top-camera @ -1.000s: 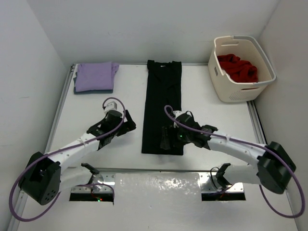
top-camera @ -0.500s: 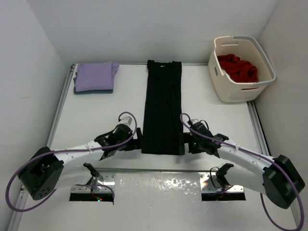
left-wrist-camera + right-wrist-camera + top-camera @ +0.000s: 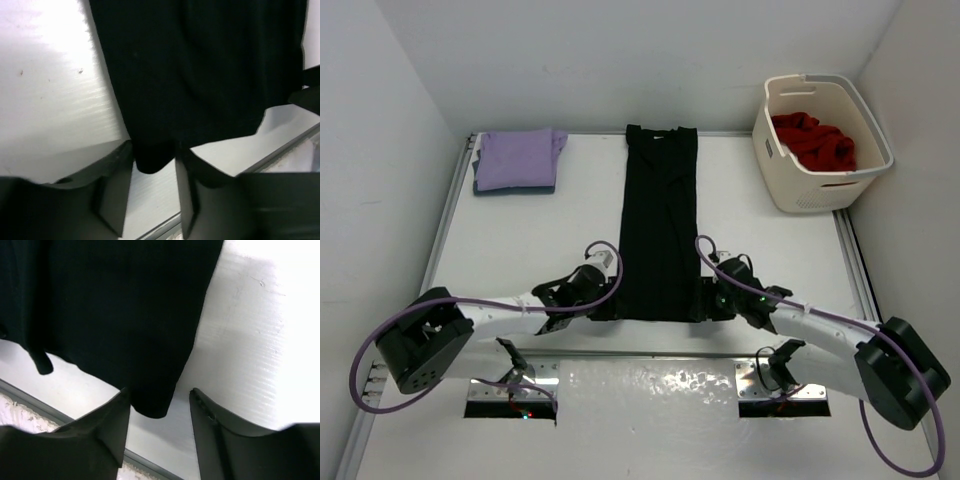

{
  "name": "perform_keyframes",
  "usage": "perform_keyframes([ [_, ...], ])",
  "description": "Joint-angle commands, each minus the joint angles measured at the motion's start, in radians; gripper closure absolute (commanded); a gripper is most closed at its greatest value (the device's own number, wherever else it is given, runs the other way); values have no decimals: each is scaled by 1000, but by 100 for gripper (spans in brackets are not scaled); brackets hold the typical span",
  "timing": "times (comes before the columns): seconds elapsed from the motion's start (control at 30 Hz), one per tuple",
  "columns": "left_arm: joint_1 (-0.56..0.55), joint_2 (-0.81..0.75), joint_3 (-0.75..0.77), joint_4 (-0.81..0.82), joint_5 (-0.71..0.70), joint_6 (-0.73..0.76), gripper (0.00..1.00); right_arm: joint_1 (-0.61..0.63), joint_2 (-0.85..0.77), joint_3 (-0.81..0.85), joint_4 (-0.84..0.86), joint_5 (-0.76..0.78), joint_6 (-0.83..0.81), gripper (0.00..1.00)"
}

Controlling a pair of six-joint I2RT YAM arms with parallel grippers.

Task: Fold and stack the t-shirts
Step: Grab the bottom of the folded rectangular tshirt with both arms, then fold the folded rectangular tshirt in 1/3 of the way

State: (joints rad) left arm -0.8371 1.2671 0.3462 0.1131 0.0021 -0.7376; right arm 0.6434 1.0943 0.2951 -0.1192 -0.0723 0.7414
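Black t-shirt (image 3: 658,230), a limp matte strip folded lengthwise, lies along the middle of the table (image 3: 520,240) seen from above. Left wrist: the left gripper (image 3: 154,150) holds its jaws apart astride a soft hem corner, seemingly not pinching yet. Right wrist: the right gripper (image 3: 159,395) is likewise parted around its corner. A shallow bite could let thin cloth slip, skewing the fold.

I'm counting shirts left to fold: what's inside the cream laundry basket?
Bunched red cloth lies inside the basket. Whether that is one shirt or several, and what lies beneath it, is covered.
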Motion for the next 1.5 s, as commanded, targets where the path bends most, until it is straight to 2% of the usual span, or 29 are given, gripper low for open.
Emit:
perform_keyframes([
  [0.0,-16,31,-3,-70,-39,3,69,-7,-2,-24,58,-14,27,56],
  [0.07,-16,31,-6,-49,-39,1,70,-8,-1,-40,75,-15,35,59],
  [0.1,-16,32,-4,-44,-27,4,79,-10,-1,-45,85,-18,36,61],
  [0.13,-16,32,-4,-40,-25,4,85,-11,-1,-53,90,-27,39,69],
  [0.2,-16,31,-1,-44,-24,6,100,-11,-10,-66,98,-35,38,96],
  [0.23,-17,26,-6,-43,-22,6,100,-11,-23,-71,101,-41,33,100],
  [0.57,-43,-104,16,-112,32,-9,100,-10,-149,-54,1,-113,-26,100],
  [0.73,-43,-121,109,-185,-60,41,100,-11,-145,36,-16,-52,-54,100],
  [0.83,-40,-78,221,-207,-149,69,100,-21,-107,123,-51,28,-86,100],
  [0.93,-5,-9,304,-199,-192,96,100,-74,-36,191,-17,11,-105,100],
  [1.03,94,67,367,-167,-157,109,100,-137,47,255,38,-32,-111,100],
  [1.17,170,135,468,-130,-140,148,100,-188,134,367,67,-14,-119,100],
  [1.23,188,187,565,-147,-157,167,100,-238,184,429,97,-26,-80,100],
  [1.33,207,259,677,-173,-169,236,100,-241,297,590,5,-23,-154,100],
  [1.47,246,369,806,-219,-154,264,100,-280,383,665,64,-24,-149,100],
])
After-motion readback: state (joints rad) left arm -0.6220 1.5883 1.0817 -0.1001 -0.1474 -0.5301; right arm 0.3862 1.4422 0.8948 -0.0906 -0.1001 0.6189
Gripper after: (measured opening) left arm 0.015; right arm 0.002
